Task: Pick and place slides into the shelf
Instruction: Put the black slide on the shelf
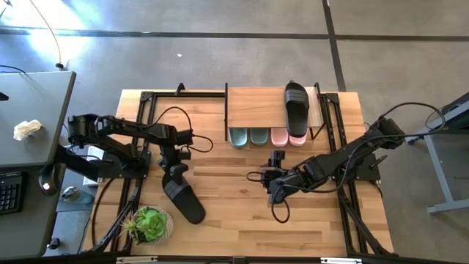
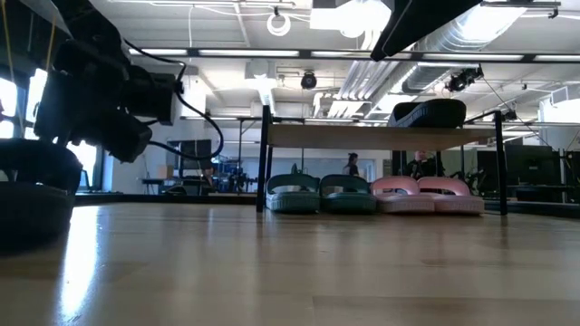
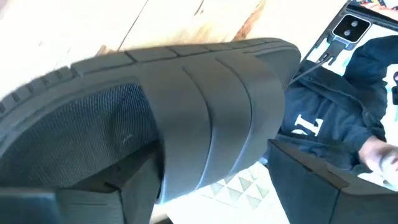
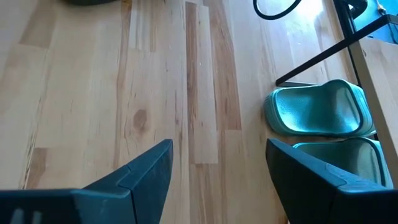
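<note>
My left gripper (image 1: 174,170) is near the table's left side, closing on a black ribbed slide (image 1: 184,199), which fills the left wrist view (image 3: 186,106). My right gripper (image 1: 275,163) hovers open over bare wood in front of the shelf (image 1: 256,108); its fingers (image 4: 143,174) touch nothing. The second black slide (image 1: 296,103) lies on the shelf's plank top. Under the shelf, the sage-green pair (image 1: 248,136) and the pale pink pair (image 1: 288,137) stand side by side, soles on the table. My left gripper (image 3: 211,186) is closing on the black slide's wide strap (image 3: 211,143). One finger (image 3: 124,186) is in the foot opening under the strap, and the other finger (image 3: 311,174) is outside it. The fingers come from above. I cannot tell whether the slide's lower end is clear of the table.
A potted green plant (image 1: 150,224) stands at the near left corner, close to the slide at my left gripper. Black frame rails (image 1: 139,117) and cables run along both table sides. A grey desk (image 1: 33,110) is left of the table. Bare wood lies between the grippers (image 1: 227,183).
</note>
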{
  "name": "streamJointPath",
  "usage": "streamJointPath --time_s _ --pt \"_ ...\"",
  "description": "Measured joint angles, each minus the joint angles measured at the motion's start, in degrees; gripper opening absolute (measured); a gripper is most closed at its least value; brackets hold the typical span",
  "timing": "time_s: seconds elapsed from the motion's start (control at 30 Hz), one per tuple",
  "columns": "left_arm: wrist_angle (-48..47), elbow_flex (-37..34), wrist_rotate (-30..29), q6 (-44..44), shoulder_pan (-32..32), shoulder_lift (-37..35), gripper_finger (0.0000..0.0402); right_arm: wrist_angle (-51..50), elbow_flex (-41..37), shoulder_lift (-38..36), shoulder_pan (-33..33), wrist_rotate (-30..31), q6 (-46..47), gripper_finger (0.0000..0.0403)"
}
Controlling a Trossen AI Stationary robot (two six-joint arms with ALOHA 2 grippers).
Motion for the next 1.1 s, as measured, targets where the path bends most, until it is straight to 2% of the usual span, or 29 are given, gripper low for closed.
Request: streamJointPath --time_s 0.13,0.5,0.7,1.1 --pt "1.22 0.00 -0.35 -0.04 -0.27 0.00 0.0225 -0.02 0.00 0.00 0.00 0.00 0.00 0.0248" --pt "1.67 0.00 -0.52 -0.03 -0.11 0.00 0.0077 0.00 0.00 0.00 0.00 0.02 0.00 0.0248" --pt "2.72 0.00 -0.42 1.30 -0.11 -0.02 0.0011 0.00 0.00 0.00 0.00 0.04 0.00 0.0248" --pt "2.92 1.39 1.59 4.45 -0.11 -0.02 0.0008 -0.03 0.00 0.00 0.00 1.26 0.42 0.0248"
